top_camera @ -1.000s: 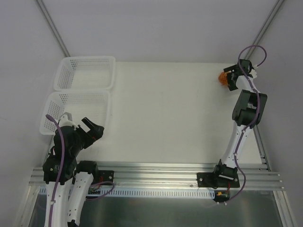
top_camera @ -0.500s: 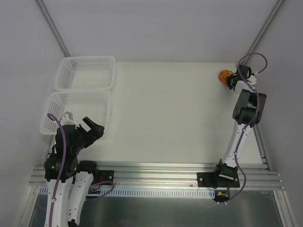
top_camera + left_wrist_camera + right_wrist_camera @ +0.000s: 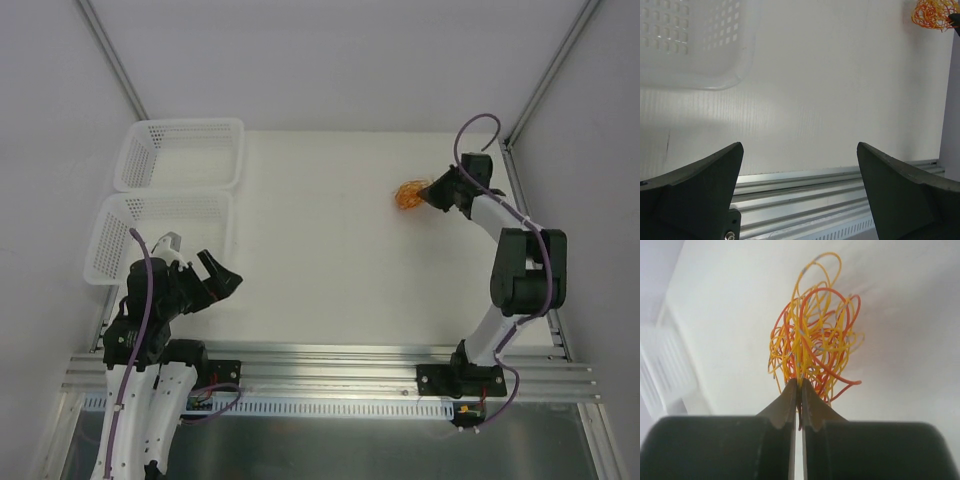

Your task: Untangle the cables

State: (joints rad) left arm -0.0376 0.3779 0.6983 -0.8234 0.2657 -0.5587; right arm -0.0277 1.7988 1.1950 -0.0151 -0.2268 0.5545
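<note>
Pinching the tangled red-orange and yellow-orange cables (image 3: 812,335) with right end effector (image 3: 799,385) — tips pressed together on a few strands at the clump's edge. Located right of centre over the surface (image 3: 320,230), toward its far edge. Holding left end effector (image 3: 220,273) spread wide at the near-left corner — beside the nearer white basket (image 3: 165,197).

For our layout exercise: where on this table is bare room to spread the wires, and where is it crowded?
Freest: the white table's middle, bordered by the two white perforated plastic baskets on the left, the red-orange and yellow wire tangle at right, and the metal rail in front. Crowded: the left edge, where the open left pincer hangs beside them.
</note>
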